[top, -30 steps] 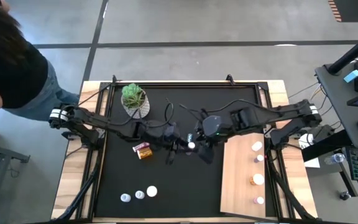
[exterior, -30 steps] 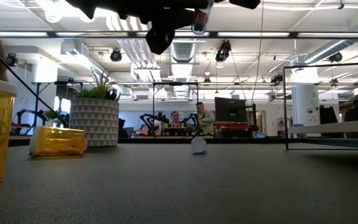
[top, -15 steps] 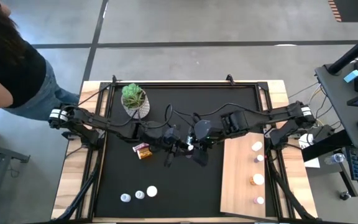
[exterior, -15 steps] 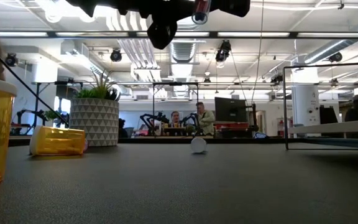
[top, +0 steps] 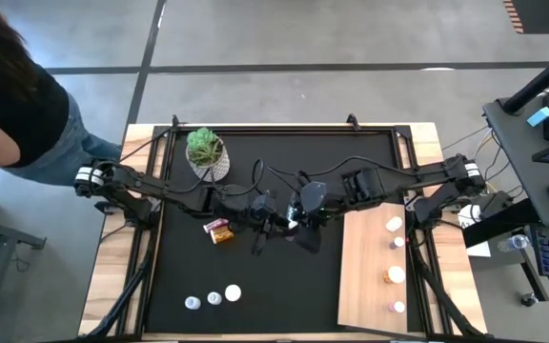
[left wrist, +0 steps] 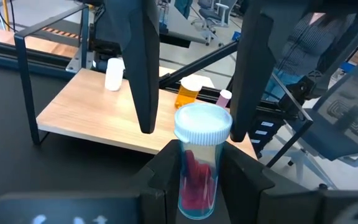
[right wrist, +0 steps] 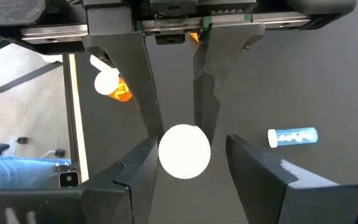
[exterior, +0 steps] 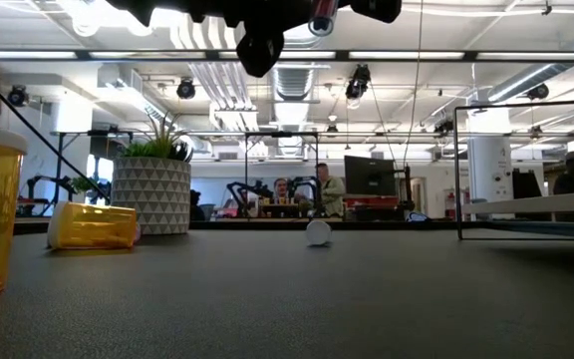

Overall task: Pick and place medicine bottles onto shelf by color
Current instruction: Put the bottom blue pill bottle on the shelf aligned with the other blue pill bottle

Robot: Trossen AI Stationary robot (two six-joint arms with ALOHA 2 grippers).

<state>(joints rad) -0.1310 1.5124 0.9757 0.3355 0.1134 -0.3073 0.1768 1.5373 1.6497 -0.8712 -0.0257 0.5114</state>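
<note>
A clear medicine bottle with pink pills and a white cap point(left wrist: 202, 158) stands upright in my left gripper point(left wrist: 199, 154), high above the black mat point(top: 255, 272); it also shows at the top of the low view point(exterior: 320, 18). My right gripper point(right wrist: 188, 144) is open and points down over it, one finger on each side of the white cap point(right wrist: 184, 151); I cannot tell whether they touch it. The two grippers meet over the mat's middle point(top: 292, 221). The pale wooden shelf point(top: 365, 276) at the right carries several bottles, one amber point(top: 395, 274). My left gripper pinches the bottle's clear body point(left wrist: 197, 183) below the cap between its two fingers point(left wrist: 166, 171). The fingers come level from the table's left. The bottle stands upright, cap up, lifted clear of the mat.
A potted plant point(top: 205, 152) stands at the far left of the mat. An amber bottle point(top: 219, 230) lies near my left arm. Three small bottles point(top: 213, 298) stand near the front edge. A blue-banded bottle point(right wrist: 293, 136) lies on the mat below the grippers.
My right gripper has gone toward the table's left, to the bottle in my left gripper, and its open fingers now stand on either side of the cap. The bottle stays upright in my left gripper.
</note>
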